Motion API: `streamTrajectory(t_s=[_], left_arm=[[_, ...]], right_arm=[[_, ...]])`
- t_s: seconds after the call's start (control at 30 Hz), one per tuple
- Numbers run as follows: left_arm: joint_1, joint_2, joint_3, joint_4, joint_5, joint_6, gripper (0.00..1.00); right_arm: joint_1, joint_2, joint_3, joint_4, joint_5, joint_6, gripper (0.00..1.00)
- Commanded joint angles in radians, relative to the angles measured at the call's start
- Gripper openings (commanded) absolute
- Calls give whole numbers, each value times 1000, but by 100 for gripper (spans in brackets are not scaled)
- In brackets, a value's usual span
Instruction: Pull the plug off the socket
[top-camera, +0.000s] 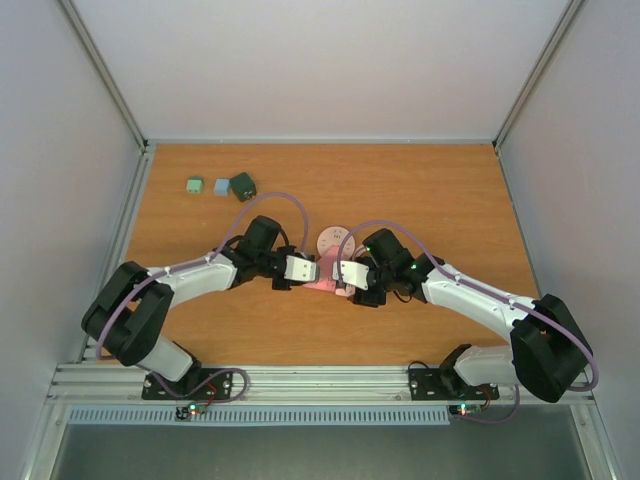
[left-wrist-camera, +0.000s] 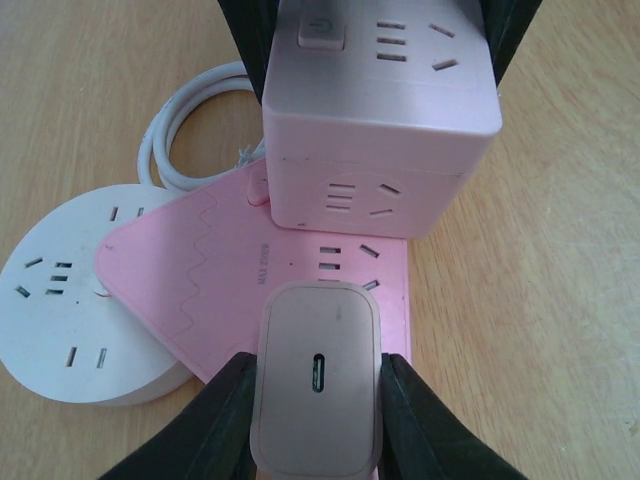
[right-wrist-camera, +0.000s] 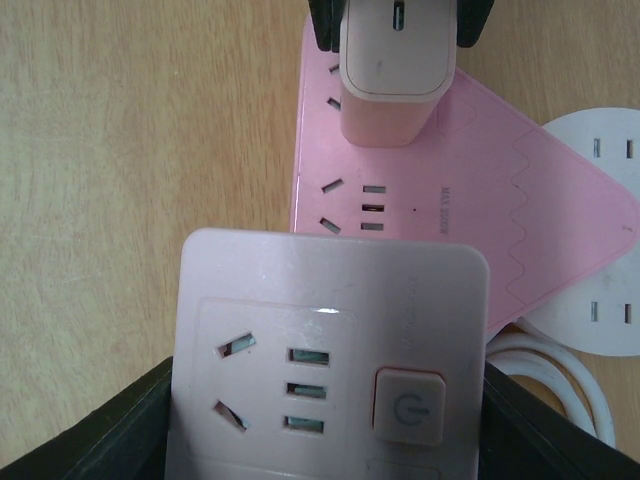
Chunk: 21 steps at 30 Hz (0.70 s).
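A pink triangular power strip (top-camera: 322, 285) lies on the wooden table, also in the left wrist view (left-wrist-camera: 200, 280) and the right wrist view (right-wrist-camera: 500, 220). A pink charger plug (left-wrist-camera: 318, 375) stands on one corner of it, its prongs hidden. My left gripper (left-wrist-camera: 318, 400) is shut on the plug's two sides, and shows in the top view (top-camera: 300, 268). A pink cube socket (right-wrist-camera: 330, 350) sits on the strip's other corner. My right gripper (right-wrist-camera: 330, 410) is shut on the cube, and shows in the top view (top-camera: 350, 273). The plug (right-wrist-camera: 395, 70) and the cube (left-wrist-camera: 380, 110) each show in the other wrist view.
A white round socket (left-wrist-camera: 70, 300) lies partly under the strip, with its white cable (left-wrist-camera: 170, 130) coiled to its right. A green block (top-camera: 194, 185), a blue block (top-camera: 222, 186) and a dark adapter (top-camera: 243, 185) sit at the back left. White walls enclose the table.
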Motion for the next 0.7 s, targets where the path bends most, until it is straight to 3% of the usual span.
streamTrajectory(t_s=[0.0,0.33,0.5,0.67], left_arm=[[-14,10,51,-4,169,-53,18],[-59,-88,-78,145,52,74,14],[-67,-106,-94,126,39,145,13],[-53,-99,-48,100,92,53,13]], right_arm=[[12,32,-11,-28,-15,1,30],[12,67,17,-29,1,46,25],[13,73,12,-18,20,44,24],[12,75,6,-16,33,41,24]])
